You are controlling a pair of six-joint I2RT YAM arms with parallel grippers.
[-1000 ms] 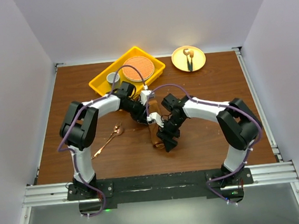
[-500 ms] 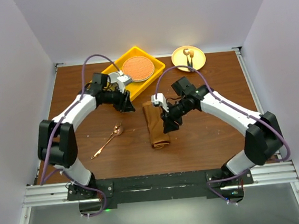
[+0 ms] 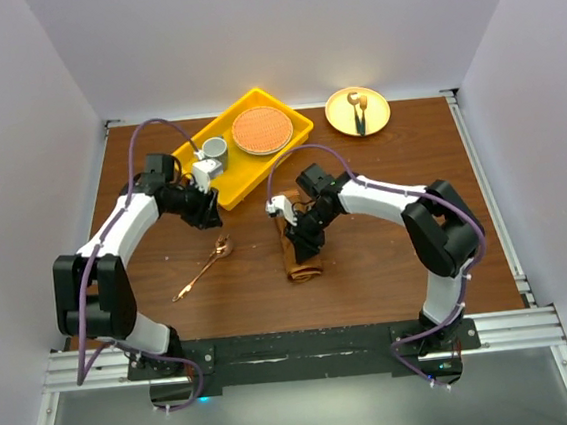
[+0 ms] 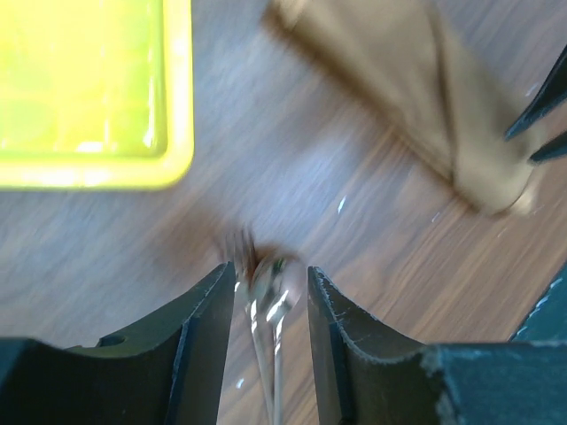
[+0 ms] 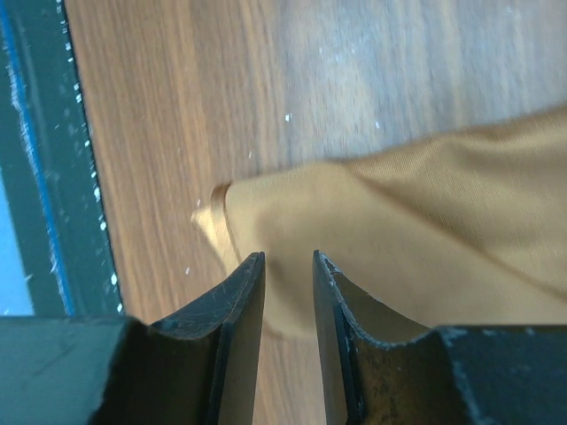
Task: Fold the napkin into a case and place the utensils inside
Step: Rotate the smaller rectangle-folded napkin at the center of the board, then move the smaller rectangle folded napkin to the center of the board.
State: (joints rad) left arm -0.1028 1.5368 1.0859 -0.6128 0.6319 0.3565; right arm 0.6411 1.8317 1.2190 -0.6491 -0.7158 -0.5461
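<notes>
The napkin is folded into a narrow rust-brown case (image 3: 302, 256) lying lengthwise at the table's middle. My right gripper (image 3: 302, 237) hovers over the case; in the right wrist view its fingers (image 5: 241, 310) stand a little apart above the cloth (image 5: 416, 230) near one end, gripping nothing. The copper spoon (image 3: 208, 263) lies left of the case, bowl towards the back. My left gripper (image 3: 208, 217) is just behind the bowl. In the left wrist view it (image 4: 272, 270) is open with the blurred spoon bowl (image 4: 270, 282) on the table between its fingers. The case (image 4: 416, 80) shows at upper right.
A yellow tray (image 3: 243, 173) at the back holds a round orange plate (image 3: 261, 131) and a small white cup (image 3: 215, 149); its corner shows in the left wrist view (image 4: 89, 88). A yellow plate (image 3: 378, 113) at back right carries a dark-handled utensil (image 3: 360, 115).
My left gripper has swung away from the case, past the tray, and risen leftwards towards the spoon's bowl. My right gripper has moved left onto the case.
</notes>
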